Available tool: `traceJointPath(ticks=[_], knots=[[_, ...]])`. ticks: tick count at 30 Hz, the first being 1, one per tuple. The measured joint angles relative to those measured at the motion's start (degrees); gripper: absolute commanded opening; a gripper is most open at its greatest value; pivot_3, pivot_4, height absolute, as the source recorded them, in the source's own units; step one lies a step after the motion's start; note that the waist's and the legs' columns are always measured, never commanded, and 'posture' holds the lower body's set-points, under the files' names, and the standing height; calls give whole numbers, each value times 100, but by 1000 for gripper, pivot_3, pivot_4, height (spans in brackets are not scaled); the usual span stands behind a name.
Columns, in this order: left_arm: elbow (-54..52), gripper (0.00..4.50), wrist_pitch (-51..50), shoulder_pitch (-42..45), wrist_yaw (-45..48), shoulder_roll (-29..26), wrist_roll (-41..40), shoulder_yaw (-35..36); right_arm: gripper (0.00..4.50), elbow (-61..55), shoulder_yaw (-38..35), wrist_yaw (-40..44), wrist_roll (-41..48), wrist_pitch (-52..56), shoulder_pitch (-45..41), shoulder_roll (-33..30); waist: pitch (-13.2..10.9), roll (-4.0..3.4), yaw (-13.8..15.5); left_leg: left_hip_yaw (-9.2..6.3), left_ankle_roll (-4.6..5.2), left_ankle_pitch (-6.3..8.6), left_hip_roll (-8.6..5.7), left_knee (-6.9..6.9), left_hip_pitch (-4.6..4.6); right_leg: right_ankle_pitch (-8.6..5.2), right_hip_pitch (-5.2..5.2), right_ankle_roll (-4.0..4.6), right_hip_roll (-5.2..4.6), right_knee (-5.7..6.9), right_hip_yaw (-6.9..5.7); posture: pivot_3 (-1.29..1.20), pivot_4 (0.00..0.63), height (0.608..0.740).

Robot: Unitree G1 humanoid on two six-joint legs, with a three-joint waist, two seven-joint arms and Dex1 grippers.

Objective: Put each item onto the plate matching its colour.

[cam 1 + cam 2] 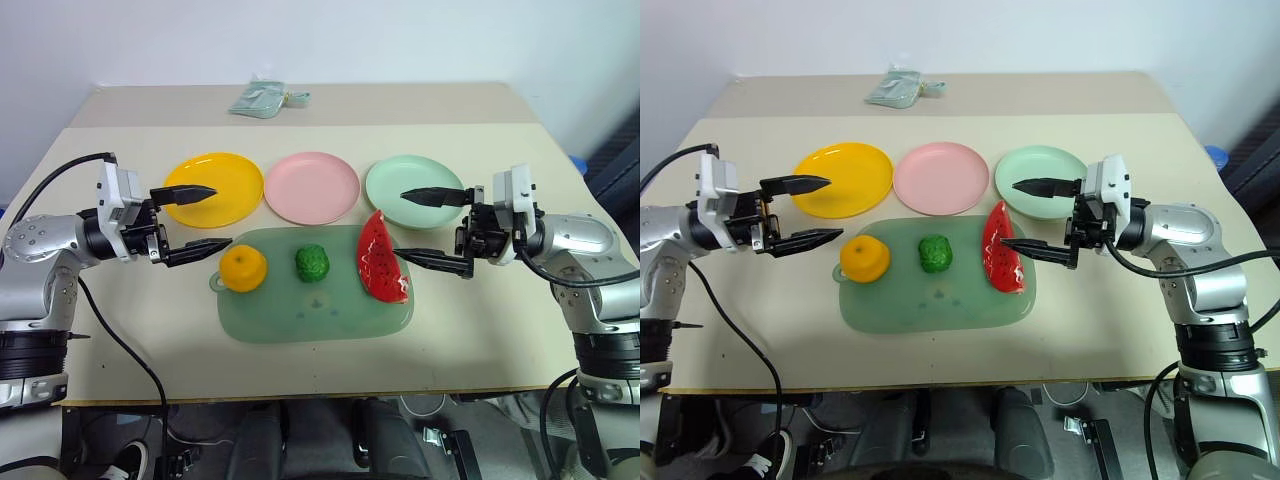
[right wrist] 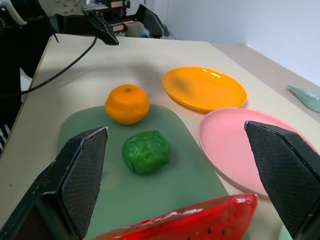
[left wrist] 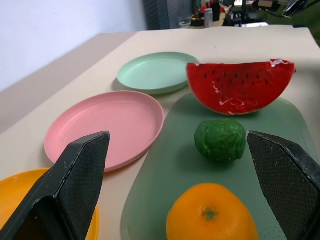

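Left eye view gives me three toy foods in a row on a translucent green mat with rounded corners. On its left end I see a smooth, glossy orange, round with a small green stem mark on top. In the middle sits a bumpy dark-green ball-like fruit, its surface crinkled. At the right end a red watermelon wedge stands on its curved edge, with black seeds dotted across its flat red face.

Behind the mat I count three round, shallow plastic plates of one size, side by side: a yellow plate on the left, a pink plate in the middle and a pale mint green plate on the right. All three are bare, so no item is on its plate yet.

My left gripper hangs just left of the orange, in front of the yellow plate, its two black fingers spread wide and holding nothing. My right gripper hovers just right of the watermelon wedge, by the mint plate, fingers likewise wide apart and empty. The finger pads are flat and finely textured.

Everything rests on a beige table. At its far edge lies one crumpled pale-green bag.
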State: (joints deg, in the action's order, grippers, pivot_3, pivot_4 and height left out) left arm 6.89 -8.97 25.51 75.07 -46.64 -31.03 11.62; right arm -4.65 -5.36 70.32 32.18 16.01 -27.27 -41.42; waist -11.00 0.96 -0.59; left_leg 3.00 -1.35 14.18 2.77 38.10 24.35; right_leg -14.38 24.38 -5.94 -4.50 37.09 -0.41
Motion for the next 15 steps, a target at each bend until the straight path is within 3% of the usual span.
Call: traceJointPath(ticks=[7,15], knots=[[-89,4500,91,-69,-91,219,-85,70,4471,33,2,4,0,-11,-33,0,0,0,6,0,0,0,0,1,0,0,0,0,0,0,0,0,150,740],[-141,4500,-73,-216,61,57,-18,13,4471,83,-1,41,-17,-6,-33,-18,0,0,-5,0,0,0,0,0,0,0,0,0,0,0,0,0,150,740]])
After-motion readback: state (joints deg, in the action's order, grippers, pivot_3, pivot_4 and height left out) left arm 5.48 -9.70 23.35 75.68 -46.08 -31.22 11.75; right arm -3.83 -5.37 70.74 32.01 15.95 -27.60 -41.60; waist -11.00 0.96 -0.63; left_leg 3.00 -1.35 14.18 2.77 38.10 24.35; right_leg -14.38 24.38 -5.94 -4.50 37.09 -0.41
